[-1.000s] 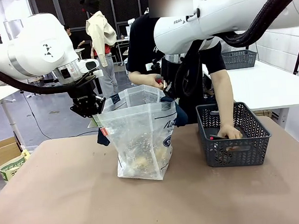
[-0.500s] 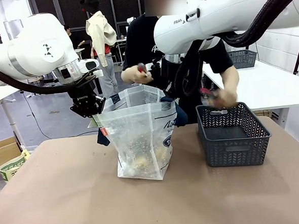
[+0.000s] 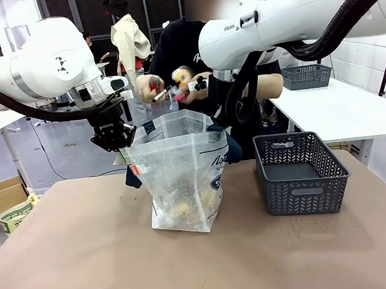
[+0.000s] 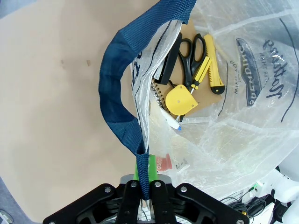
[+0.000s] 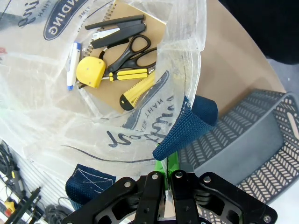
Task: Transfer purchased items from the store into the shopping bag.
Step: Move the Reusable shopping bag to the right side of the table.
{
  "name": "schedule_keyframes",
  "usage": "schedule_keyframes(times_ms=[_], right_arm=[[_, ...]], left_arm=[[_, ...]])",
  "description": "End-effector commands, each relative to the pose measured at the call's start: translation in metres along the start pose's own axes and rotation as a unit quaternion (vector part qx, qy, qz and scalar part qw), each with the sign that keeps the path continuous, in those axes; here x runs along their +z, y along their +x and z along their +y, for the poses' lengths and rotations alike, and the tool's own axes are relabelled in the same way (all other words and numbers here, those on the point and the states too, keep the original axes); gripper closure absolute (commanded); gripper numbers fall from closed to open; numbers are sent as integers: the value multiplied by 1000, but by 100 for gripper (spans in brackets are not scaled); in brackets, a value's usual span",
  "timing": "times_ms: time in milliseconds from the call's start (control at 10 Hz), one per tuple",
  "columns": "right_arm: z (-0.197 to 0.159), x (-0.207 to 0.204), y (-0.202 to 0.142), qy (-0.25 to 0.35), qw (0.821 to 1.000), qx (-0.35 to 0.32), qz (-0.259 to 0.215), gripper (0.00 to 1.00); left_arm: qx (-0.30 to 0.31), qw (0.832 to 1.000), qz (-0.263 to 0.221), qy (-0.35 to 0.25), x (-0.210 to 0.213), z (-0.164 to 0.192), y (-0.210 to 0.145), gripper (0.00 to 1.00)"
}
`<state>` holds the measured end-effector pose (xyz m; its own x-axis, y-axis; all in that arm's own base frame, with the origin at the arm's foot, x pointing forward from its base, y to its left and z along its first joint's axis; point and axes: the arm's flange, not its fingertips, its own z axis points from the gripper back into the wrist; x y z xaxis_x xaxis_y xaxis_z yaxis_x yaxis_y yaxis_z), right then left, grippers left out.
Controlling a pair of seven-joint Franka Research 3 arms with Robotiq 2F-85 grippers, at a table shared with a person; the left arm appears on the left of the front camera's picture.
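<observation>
Front view: hand (image 3: 149, 89) above shopping bag (image 3: 182, 178)

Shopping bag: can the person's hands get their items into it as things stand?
Probably yes. The left gripper and right gripper each pinch a navy handle, holding the shopping bag mouth open below the person's hands; nothing covers it.

Counted are one translucent clear plastic tote bag (image 3: 182, 178) with navy handles and two dark grey lattice-sided plastic baskets, a nearer basket (image 3: 327, 198) and a farther basket (image 3: 309, 76). In the bag are counted one pair of black-handled scissors (image 5: 131, 51), one round yellow tape measure (image 5: 91, 71), one yellow-and-black screwdriver (image 5: 126, 74), one yellow utility knife (image 5: 138, 88), one brown spiral-bound notebook (image 5: 156, 29), one white-and-blue pen (image 5: 72, 65).
</observation>
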<state>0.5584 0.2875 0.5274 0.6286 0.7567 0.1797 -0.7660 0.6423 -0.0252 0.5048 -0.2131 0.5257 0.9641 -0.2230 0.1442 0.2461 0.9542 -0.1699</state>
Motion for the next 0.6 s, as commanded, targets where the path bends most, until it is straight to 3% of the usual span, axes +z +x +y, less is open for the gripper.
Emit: schedule_keyframes(times_ms=[0,500], right_arm=[[-1,-2,-2,0,1000,-1,2,100],[-1,-2,-2,0,1000,-1,2,100]], left_arm=[[2,1000,0,0,0,1,0,100],[2,1000,0,0,0,1,0,100]])
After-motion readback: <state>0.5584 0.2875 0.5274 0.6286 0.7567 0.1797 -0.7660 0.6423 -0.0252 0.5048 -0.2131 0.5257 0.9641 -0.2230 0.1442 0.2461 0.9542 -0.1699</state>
